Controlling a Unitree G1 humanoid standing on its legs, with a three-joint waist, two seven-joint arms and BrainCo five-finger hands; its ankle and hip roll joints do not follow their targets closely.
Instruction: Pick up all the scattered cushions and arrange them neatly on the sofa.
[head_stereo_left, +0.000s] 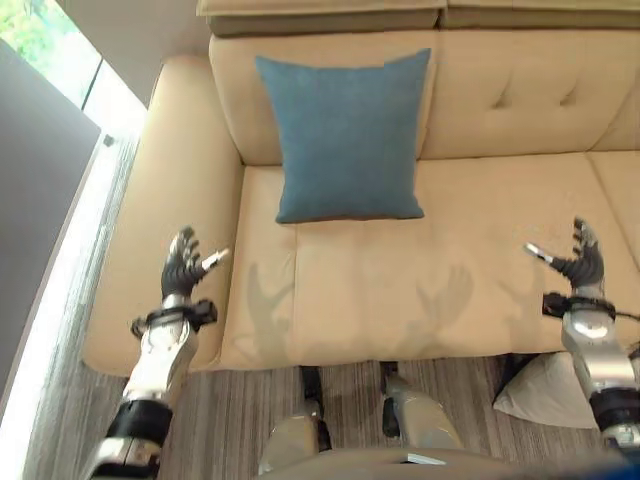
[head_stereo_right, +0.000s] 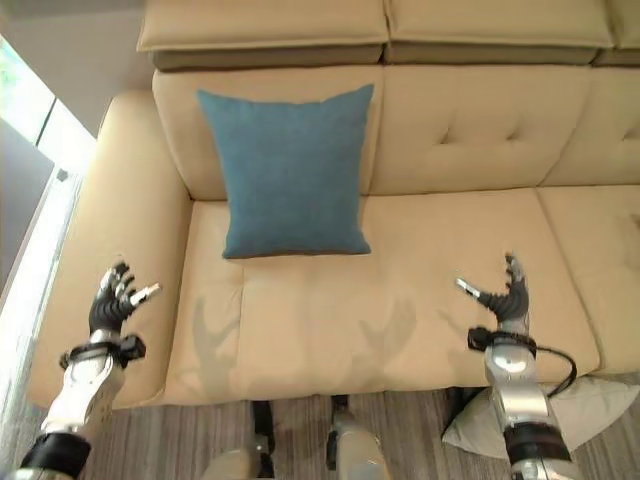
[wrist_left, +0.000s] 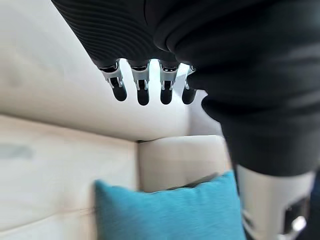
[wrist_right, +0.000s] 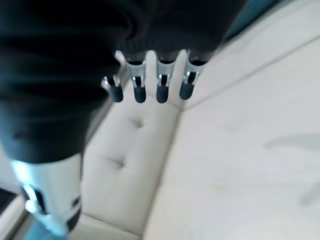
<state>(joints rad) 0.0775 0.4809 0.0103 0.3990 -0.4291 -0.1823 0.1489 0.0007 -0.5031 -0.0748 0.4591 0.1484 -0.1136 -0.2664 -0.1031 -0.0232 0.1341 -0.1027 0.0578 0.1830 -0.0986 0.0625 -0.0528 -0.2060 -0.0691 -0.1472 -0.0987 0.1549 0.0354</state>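
We're holding our left hand (head_stereo_left: 182, 268) at lower left & right hand (head_stereo_left: 578, 262) at lower right, fingers spread, gripping nothing, w/ the blue cushion (head_stereo_left: 347, 134) leaning upright on the sofa (head_stereo_left: 500, 230) backrest, upper centre.

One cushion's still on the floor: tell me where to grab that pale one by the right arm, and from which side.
Take the pale cushion by its pointed corner, coming down from above with the right hand, which is open over the sofa. Much of it is hidden behind the arm.
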